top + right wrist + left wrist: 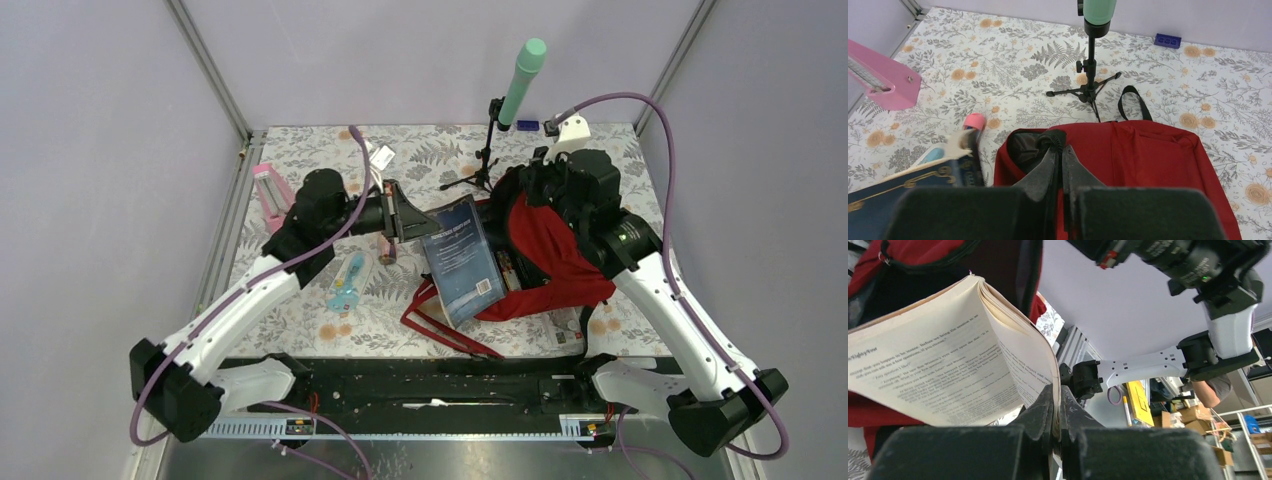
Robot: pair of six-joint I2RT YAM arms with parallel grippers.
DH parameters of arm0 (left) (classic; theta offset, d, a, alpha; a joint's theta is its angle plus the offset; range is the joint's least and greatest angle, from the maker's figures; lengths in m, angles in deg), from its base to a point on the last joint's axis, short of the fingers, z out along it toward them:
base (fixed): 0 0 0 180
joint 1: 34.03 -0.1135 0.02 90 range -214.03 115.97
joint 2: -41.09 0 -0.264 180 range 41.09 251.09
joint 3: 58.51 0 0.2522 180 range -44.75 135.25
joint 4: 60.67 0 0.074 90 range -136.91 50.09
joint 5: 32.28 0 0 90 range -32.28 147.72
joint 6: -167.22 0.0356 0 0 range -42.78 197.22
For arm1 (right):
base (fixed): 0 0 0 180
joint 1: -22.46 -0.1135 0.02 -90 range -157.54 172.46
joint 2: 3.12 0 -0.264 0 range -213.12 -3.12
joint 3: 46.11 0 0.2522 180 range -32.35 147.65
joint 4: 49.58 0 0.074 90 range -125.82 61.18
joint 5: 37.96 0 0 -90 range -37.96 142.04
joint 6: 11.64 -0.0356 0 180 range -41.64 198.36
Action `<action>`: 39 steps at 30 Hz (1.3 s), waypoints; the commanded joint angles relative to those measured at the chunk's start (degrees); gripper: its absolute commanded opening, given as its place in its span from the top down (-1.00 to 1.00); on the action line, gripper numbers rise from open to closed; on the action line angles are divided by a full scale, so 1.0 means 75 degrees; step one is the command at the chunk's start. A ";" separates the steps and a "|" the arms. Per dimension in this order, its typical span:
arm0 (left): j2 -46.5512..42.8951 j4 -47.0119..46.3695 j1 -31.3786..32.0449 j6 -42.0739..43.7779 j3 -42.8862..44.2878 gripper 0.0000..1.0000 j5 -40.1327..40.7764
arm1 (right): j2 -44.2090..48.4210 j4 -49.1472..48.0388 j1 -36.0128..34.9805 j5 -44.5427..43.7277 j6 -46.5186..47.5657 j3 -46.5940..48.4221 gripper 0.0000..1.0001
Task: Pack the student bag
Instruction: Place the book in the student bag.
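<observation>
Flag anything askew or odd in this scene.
The book hangs tilted at the mouth of the student bag, not inside it. The left gripper pinches only a thin edge, so the pages fan open and curl. The right gripper pinches the bag's rim. Nothing looks spilled or damaged.

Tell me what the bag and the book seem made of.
Student bag: soft dark-red fabric, matte, judging by its folds and sag. Book: yellowed paper pages that curl as they fan open; the dark-blue cover catches light, so probably coated card.

light: bright, even | shadows: soft | blur: left hand, right hand close-up
</observation>
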 commanded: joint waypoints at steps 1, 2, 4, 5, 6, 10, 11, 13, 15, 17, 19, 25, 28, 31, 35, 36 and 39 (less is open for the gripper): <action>0.0414 -0.1843 -0.0037 -0.0264 0.0188 1.00 -0.0576 | 0.0458 -0.0701 -0.0068 0.0146 0.0138 -0.0125 1.00; 0.0544 -0.1836 -0.0043 -0.0224 0.0205 1.00 -0.0546 | 0.0497 -0.0686 -0.0068 0.0136 0.0143 -0.0162 1.00; 0.0812 -0.1837 -0.0044 -0.0047 0.0203 1.00 -0.0480 | 0.0575 -0.0649 -0.0068 0.0104 0.0152 -0.0205 1.00; 0.0960 -0.1802 -0.0055 0.0070 0.0190 1.00 -0.0406 | 0.0600 -0.0627 -0.0068 0.0104 0.0147 -0.0223 1.00; 0.1155 -0.1751 -0.0051 0.0252 0.0185 1.00 -0.0350 | 0.0622 -0.0623 -0.0067 0.0097 0.0138 -0.0228 1.00; 0.2371 -0.1642 -0.0072 0.0469 0.0295 1.00 -0.0200 | 0.0699 -0.0617 -0.0068 0.0135 0.0068 -0.0301 1.00; 0.2707 -0.1612 -0.0072 0.0473 0.0353 1.00 -0.0137 | 0.0725 -0.0610 -0.0068 0.0142 0.0057 -0.0319 1.00; 0.3332 -0.1634 -0.0078 0.0533 0.0457 1.00 0.0001 | 0.0763 -0.0614 -0.0068 0.0127 0.0038 -0.0357 1.00; 0.3809 -0.1643 -0.0065 0.0599 0.0506 0.96 0.0248 | 0.0797 -0.0568 -0.0068 0.0111 0.0035 -0.0384 1.00; 0.4073 -0.1352 -0.0080 0.0751 0.0561 0.74 0.0715 | 0.0830 -0.0496 -0.0070 0.0081 0.0057 -0.0385 1.00; 0.4161 -0.0981 -0.0072 0.1022 0.0630 0.36 0.1233 | 0.0880 -0.0440 -0.0068 0.0038 0.0092 -0.0398 1.00; 0.3730 -0.0601 -0.0068 0.0955 0.0126 -0.53 0.2345 | 0.1078 -0.0432 -0.0068 -0.0189 0.0167 -0.0518 1.00; 0.3500 -0.0952 -0.0071 0.0455 -0.0471 -0.64 0.2371 | 0.1114 -0.0428 -0.0065 -0.0238 0.0167 -0.0563 0.99; 0.3423 -0.1545 -0.0066 -0.0247 -0.1025 -0.67 0.2237 | 0.1116 -0.0423 -0.0071 -0.0251 0.0147 -0.0584 1.00; 0.3635 -0.2485 0.0031 -0.1283 -0.1662 -0.63 0.2062 | 0.1102 -0.0431 -0.0068 -0.0242 0.0100 -0.0625 1.00; 0.3671 -0.2754 0.0092 -0.1470 -0.1812 -0.59 0.2043 | 0.1101 -0.0431 -0.0068 -0.0242 0.0097 -0.0631 1.00; 0.3897 -0.3102 0.0359 -0.1785 -0.1974 -0.53 0.2175 | 0.1090 -0.0430 -0.0068 -0.0230 0.0085 -0.0622 1.00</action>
